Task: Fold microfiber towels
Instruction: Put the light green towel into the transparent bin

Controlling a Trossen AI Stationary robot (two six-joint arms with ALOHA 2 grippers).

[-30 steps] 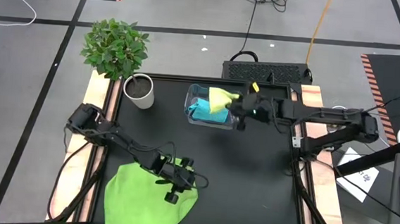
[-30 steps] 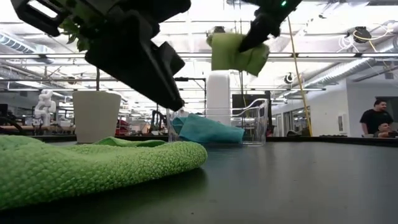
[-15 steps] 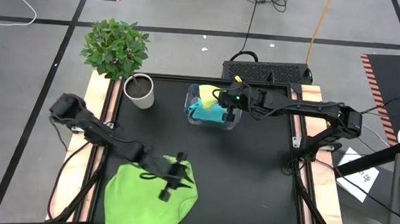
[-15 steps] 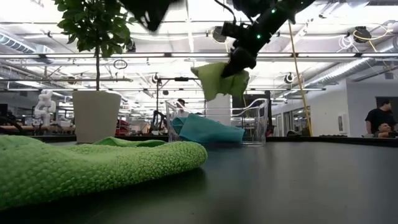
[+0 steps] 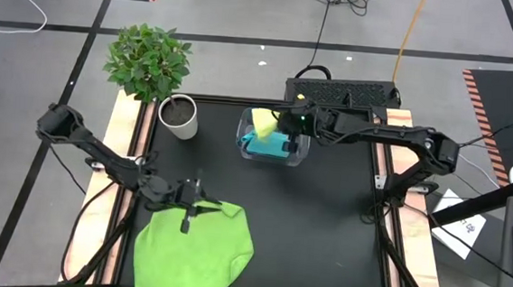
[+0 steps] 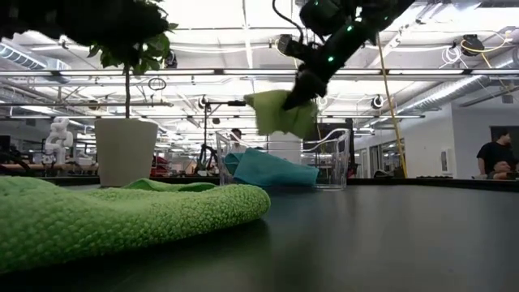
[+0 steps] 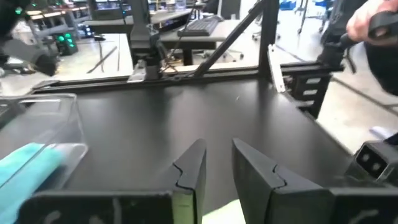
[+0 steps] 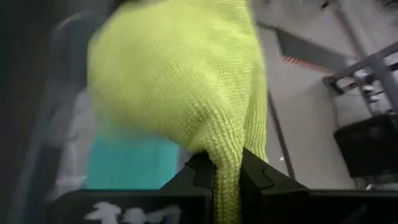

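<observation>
A bright green towel (image 5: 194, 252) (image 6: 122, 215) lies spread at the table's near edge. My left gripper (image 5: 199, 210) (image 7: 214, 168) hovers over the towel's far edge, pointing nearly level. It is open, with nothing between its fingers. A clear plastic bin (image 5: 275, 143) (image 6: 332, 162) stands at the far middle with a turquoise towel (image 5: 270, 146) (image 6: 272, 170) in it. Over the bin, my right gripper (image 5: 285, 121) (image 8: 227, 168) is shut on a pale yellow-green towel (image 5: 262, 121) (image 6: 280, 113). My right gripper pinches a bunched fold of the pale yellow-green towel (image 8: 227, 177) between its two fingers. It comes from the table's right, slanting downward. The towel hangs in a loose bunch from the fingers, over the bin and above the turquoise towel.
A white pot (image 5: 179, 117) (image 6: 126, 150) with a leafy plant stands at the table's far left corner. The black tabletop (image 5: 323, 230) lies bare between the bin and the green towel and on the right. A person (image 6: 489, 154) sits far off in the room.
My left gripper has risen off the green towel and drawn back toward the table's left edge, tipping from pointing down to nearly level. My right gripper has carried the pale yellow-green towel toward the table's left and down, from high beside the bin to just over it.
</observation>
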